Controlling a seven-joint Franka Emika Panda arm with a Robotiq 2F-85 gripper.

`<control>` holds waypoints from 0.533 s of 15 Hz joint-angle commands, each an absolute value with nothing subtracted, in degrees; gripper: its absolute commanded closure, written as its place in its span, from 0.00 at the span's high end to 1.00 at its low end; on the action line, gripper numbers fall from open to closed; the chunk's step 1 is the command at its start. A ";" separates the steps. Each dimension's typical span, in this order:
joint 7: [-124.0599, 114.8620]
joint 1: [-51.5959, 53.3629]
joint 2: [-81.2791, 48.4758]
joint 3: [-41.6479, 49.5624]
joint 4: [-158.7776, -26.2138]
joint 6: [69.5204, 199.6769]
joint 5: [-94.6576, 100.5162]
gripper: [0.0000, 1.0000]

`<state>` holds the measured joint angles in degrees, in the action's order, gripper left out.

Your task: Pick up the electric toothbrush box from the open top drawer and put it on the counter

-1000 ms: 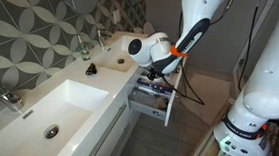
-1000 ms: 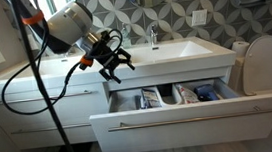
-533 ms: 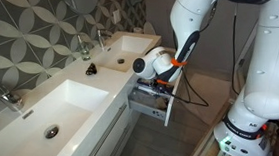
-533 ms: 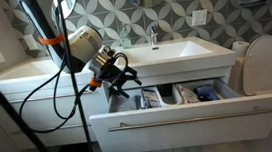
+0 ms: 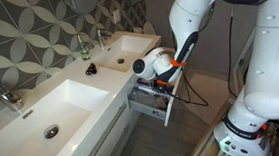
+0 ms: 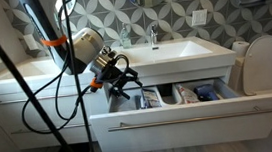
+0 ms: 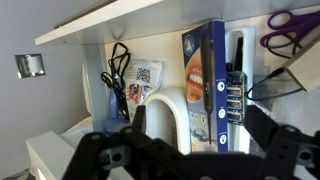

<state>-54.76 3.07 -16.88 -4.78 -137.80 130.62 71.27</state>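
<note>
The pincer (image 7: 190,138) stands wide open above the top drawer (image 6: 181,128). Its two dark fingers (image 7: 262,140) are blurred along the bottom of the wrist view, and we see nothing held between them. In both exterior views it hangs over one end of the pulled-out drawer, at the tip of the white arm (image 5: 190,19). Whether a finger touches anything inside, we cannot tell.

The toothbrush box (image 7: 205,80) lies in the drawer, just ahead of the pincer. It is a long, narrow blue carton with a printed smile and white lettering. Beside it we count one coiled black cable (image 7: 118,72), one white card with a square code (image 7: 148,74) and one pair of scissors (image 7: 293,22) with purple handles.

The drawer has a flat white front and pale inner sides. Above it the counter (image 5: 109,96) is glossy and white, with two rectangular basins (image 5: 63,98) moulded in. One chrome tap (image 6: 153,34) rises behind the basin in an exterior view.
</note>
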 commanded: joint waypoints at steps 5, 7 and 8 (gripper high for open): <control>-54.65 1.79 -21.40 -1.73 -133.09 137.51 74.63 1.00; -54.89 1.17 -23.17 -0.56 -131.37 140.05 76.29 1.00; -55.23 1.02 -24.40 -0.01 -130.25 140.76 77.12 1.00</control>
<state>-54.39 1.90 -20.53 -1.57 -133.75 137.60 73.59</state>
